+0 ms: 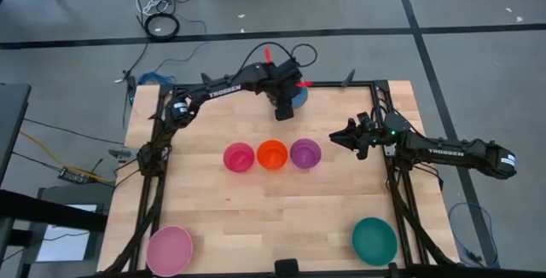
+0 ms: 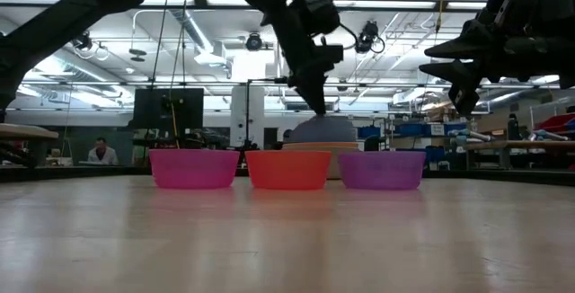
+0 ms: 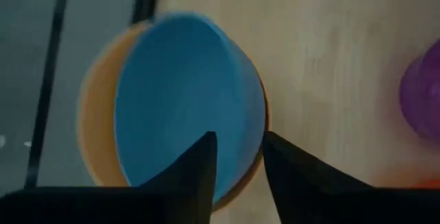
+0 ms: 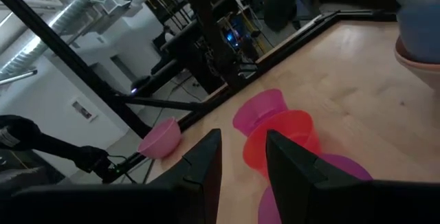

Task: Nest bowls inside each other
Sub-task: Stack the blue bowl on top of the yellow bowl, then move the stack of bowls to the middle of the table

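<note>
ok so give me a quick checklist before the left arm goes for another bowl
1. Blue bowl inside the orange bowl at the table's far edge: ok, though it looks tilted toward one side.
2. Left tool let go of the blue bowl: cannot tell; its fingers straddle the rim with a gap.
3. Right tool away from the stack: ok, it hangs near the right side.
4. Light pink bowl and teal bowl free to pick: ok, each alone at a near corner.
5. Magenta bowl, red-orange bowl and purple bowl: ok, upright in a row, not yet nested.
</note>
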You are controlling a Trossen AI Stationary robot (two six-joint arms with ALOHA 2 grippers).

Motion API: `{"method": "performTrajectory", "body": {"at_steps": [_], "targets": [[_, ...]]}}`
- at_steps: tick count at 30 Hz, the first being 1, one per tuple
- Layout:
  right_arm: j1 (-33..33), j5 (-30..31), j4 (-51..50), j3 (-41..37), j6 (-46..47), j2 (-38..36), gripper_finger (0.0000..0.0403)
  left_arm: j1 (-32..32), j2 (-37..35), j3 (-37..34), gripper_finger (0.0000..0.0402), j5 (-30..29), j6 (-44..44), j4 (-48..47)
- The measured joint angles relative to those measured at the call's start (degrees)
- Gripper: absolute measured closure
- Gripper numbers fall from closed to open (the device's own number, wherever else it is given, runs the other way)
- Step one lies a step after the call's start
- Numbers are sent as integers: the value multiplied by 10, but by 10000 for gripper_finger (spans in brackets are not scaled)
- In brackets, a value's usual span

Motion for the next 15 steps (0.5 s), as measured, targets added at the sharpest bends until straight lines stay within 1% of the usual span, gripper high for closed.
{"method": "performTrajectory", "body": {"at_steps": [4,8,11,13,15], "targets": [[0,0,-8,0,1,0,299,-6,0,37,253,-16,-13,-23],[0,1,-29,0,6,0,290,-13,-1,64,242,-53,-20,-39],[0,10,-36,0,7,0,281,-13,-1,66,239,-113,-28,-38],[0,16,-35,0,12,0,276,-8,-1,56,239,-155,-27,-15],[0,20,-33,0,16,0,275,1,-1,41,239,-160,-27,25]]}}
